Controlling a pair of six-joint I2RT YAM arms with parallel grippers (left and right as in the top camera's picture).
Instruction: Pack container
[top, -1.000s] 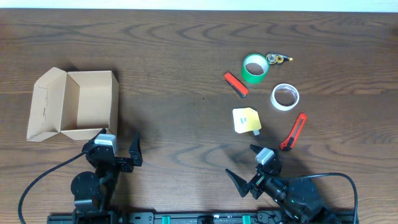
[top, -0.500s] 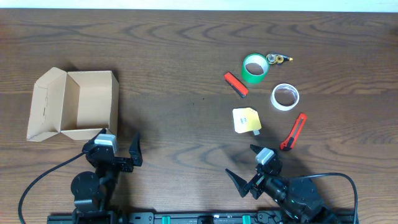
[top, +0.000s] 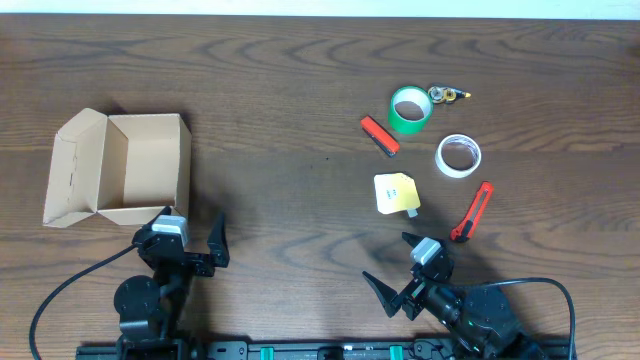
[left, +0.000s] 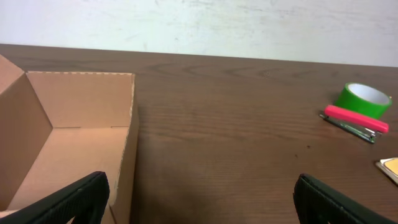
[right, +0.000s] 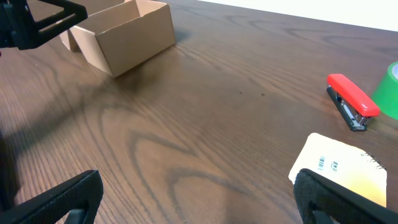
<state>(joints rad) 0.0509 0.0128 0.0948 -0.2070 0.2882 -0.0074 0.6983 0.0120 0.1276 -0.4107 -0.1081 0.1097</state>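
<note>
Nothing is seen to have moved since the earlier frames. On the wood-grain counter (top: 300, 60), the container (top: 120, 170) is set at the far left, upright and open, with its flap lid folded out to the left. The left pincer (left: 202, 199) is held spread wide just in front of the container. The right pincer (right: 199, 199) is likewise spread wide, near a yellow card (top: 397, 193). Well apart from the container are laid a green tape roll (top: 410, 109), a white tape roll (top: 458, 155), a red utility knife (top: 472, 212) and a red stapler (top: 379, 135).
</note>
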